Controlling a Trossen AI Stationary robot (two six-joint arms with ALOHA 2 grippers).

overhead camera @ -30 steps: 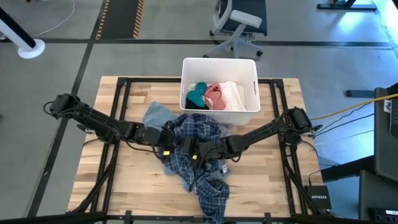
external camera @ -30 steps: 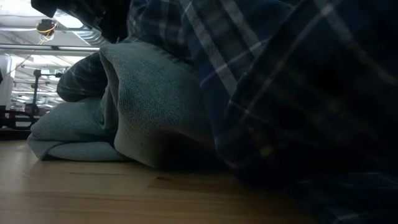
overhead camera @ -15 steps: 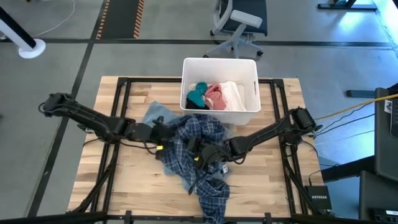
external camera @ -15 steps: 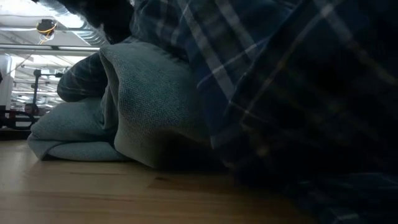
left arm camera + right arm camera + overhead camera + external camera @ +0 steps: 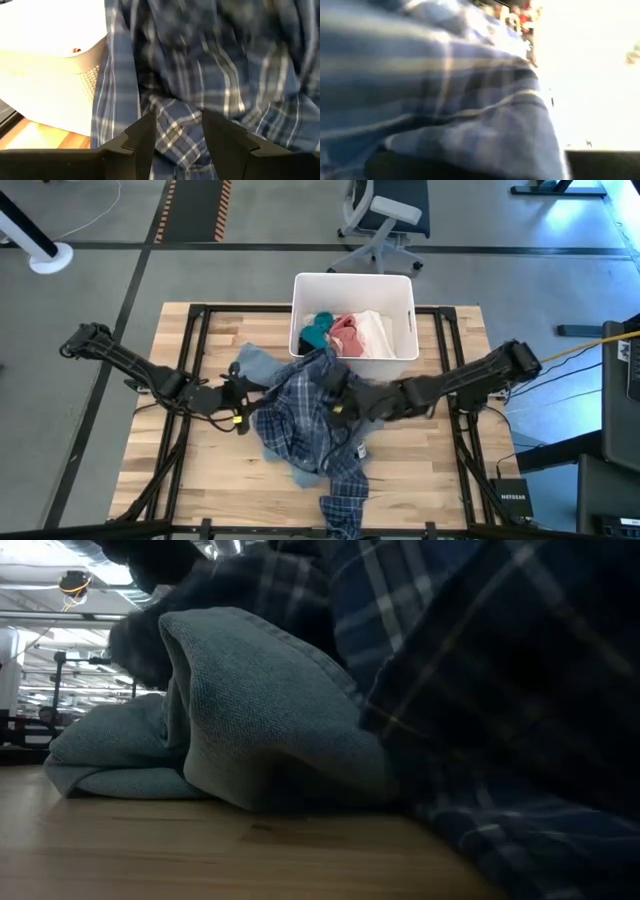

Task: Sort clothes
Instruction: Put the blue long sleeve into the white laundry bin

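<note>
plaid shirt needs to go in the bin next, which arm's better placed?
Right. The right gripper is shut on the plaid shirt, bunched up just in front of the white bin. The left gripper is open at the shirt's far edge, holding nothing and farther from the bin.

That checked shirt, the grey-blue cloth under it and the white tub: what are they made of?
The plaid shirt looks like thin woven cotton: it drapes in soft folds. The light blue-grey garment seems a thicker denim-like weave, with a fine, grainy texture. The white bin looks like smooth, rigid plastic, with straight walls and a slight sheen.
</note>
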